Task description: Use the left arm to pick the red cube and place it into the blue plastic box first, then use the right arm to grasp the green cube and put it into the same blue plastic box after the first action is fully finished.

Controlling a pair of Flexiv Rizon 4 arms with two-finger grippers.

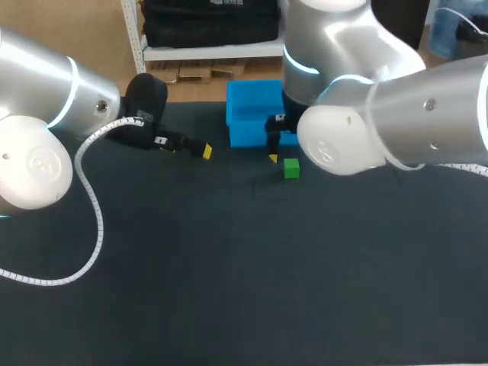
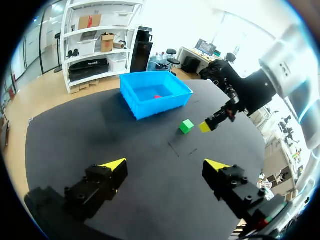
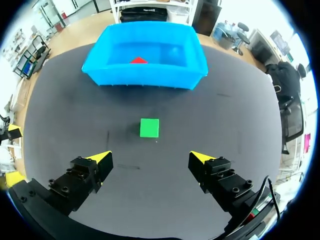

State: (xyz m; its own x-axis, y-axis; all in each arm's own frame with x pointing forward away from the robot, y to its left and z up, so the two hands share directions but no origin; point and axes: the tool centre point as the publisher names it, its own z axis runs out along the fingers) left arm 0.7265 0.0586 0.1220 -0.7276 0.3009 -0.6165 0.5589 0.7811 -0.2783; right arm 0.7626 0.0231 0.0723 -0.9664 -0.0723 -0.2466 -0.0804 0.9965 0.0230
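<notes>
Fingers first: my right fingers (image 3: pixel 95 167) stand wide apart and hold nothing, hanging over the dark worktop (image 3: pixel 225 120) with the green cube (image 3: pixel 149 127) just ahead of them, in line with the gap between the two yellow tips and touching neither. My left fingers (image 2: pixel 107 175) are also spread wide and empty, clear of the worktop and well apart from the cubes. The largest of the task's things is the blue plastic box (image 3: pixel 145 77), an open-topped tub with upright walls, sitting on the worktop beyond the green cube and apart from it. It looks stiff enough to keep its shape if a cube drops in. Inside it lies the red cube (image 3: pixel 138 60), by the near wall, so I judge the left arm's part done; the floor around the red cube is bare, leaving room for a second cube. The green cube rests flat on the worktop on the near side of the box, its faces roughly square to my right fingers. It looks small, hard and light, probably smooth-sided, so I expect it to need little squeeze but to twist or slip if caught by its corners. I would take it on two opposite flat side faces, centred, low enough for the tips to cover most of each face.
</notes>
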